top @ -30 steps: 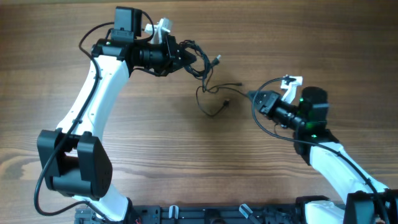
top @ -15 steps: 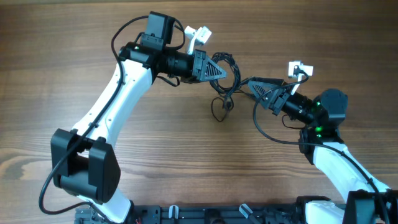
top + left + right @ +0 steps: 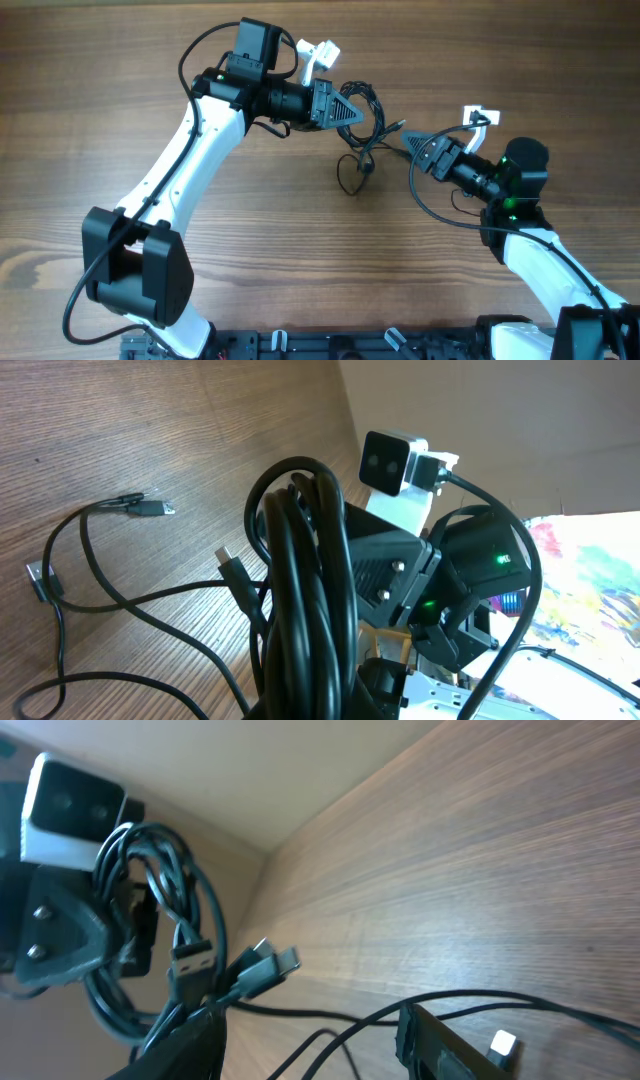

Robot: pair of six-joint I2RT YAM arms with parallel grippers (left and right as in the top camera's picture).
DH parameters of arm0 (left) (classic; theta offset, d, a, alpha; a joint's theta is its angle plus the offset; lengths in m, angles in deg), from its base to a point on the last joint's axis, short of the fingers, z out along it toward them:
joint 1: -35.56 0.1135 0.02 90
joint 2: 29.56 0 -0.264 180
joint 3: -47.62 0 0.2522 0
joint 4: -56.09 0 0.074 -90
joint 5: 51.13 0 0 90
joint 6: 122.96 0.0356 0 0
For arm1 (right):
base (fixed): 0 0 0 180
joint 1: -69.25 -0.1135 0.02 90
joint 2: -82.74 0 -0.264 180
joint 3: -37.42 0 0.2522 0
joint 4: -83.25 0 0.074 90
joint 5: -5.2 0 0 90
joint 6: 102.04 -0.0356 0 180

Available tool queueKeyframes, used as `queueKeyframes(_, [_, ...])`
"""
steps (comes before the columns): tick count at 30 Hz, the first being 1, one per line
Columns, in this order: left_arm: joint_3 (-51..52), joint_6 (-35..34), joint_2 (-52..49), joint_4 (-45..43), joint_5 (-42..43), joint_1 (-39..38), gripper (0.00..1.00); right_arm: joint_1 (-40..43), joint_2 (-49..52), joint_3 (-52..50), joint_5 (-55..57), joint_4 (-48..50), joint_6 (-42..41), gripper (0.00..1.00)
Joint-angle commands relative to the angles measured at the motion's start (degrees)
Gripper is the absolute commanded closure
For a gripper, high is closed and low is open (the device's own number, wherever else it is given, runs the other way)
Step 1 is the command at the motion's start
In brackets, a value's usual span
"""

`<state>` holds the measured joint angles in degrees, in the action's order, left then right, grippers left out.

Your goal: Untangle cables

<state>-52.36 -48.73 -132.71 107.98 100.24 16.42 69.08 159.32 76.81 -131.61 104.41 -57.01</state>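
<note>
A wood-grain table [image 3: 90, 70] lies below loose black cables [image 3: 362, 166] with plug tips.

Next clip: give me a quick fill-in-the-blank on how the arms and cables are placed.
1. The left end effector holds a coiled bundle of ___ cables.
2. A loose cable loop hangs above the ___ table.
3. The right end effector points toward the ___ end effector.
Missing words: black; wooden; left.

no text, label, brand or number can be read in any view — the white camera housing [image 3: 395, 465] carries no legible marking, and the colourful sheet [image 3: 590, 575] at the edge of the left wrist view is too blurred to read.
</note>
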Motion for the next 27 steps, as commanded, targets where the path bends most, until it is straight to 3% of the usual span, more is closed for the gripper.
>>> queueKeyframes(1, [-1.0, -0.1, 2.0, -0.3, 2.1, -0.2, 0.96, 0.1, 0.1, 0.2, 5.0, 0.4, 0.7, 0.37])
queueKeyframes(5, [-1.0, -10.8, 2.0, -2.0, 3.1, 1.5, 0.96, -1.6, 0.1, 0.2, -2.4, 0.6, 16.2, 0.18])
queueKeyframes(7, [-1.0, -15.6, 2.0, -3.3, 3.2, 2.9, 0.96, -3.4, 0.1, 0.2, -6.2, 0.5, 21.5, 0.16])
queueKeyframes(11, [-1.0, -16.2, 2.0, -3.3, 8.1, 2.1, 0.96, -10.5, 0.9, 0.2, 9.0, 4.1, 25.5, 0.16])
queueKeyframes(13, [-1.0, -16.0, 2.0, -3.3, 9.0, 1.6, 0.96, -12.1, 1.7, 0.2, 8.9, 8.0, 25.3, 0.26])
queueKeyframes(15, [-1.0, -14.9, 2.0, -3.3, 12.2, 1.5, 0.96, -12.6, 3.6, 0.2, 15.4, 9.7, 25.2, 0.62])
queueKeyframes(18, [-1.0, -10.7, 2.0, -3.2, 17.7, 1.5, 0.96, -12.3, 5.1, 0.2, 20.3, 9.6, 22.7, 0.96])
queueKeyframes(20, [-1.0, -7.5, 2.0, -3.2, 16.5, 1.9, 0.96, -10.6, 5.1, 0.2, 19.8, 9.3, 19.9, 0.96])
queueKeyframes(22, [-1.0, -6.9, 2.0, -1.8, 8.8, 2.3, 0.96, -6.6, 4.8, 0.2, 19.5, 7.1, 19.3, 0.95])
queueKeyframes(24, [-1.0, -4.4, 2.0, -0.9, 6.1, 2.3, 0.96, -0.6, 4.8, 0.2, 13.3, 8.1, 18.9, 0.86])
queueKeyframes(26, [-1.0, -3.6, 2.0, -0.6, 5.8, 2.1, 0.96, 4.3, 4.8, 0.2, 6.3, 13.4, 15.6, 0.83])
queueKeyframes(27, [-1.0, -2.4, 2.0, -0.3, 3.8, 1.6, 0.96, 6.5, 4.8, 0.2, 0.9, 19.2, 12.6, 0.87])
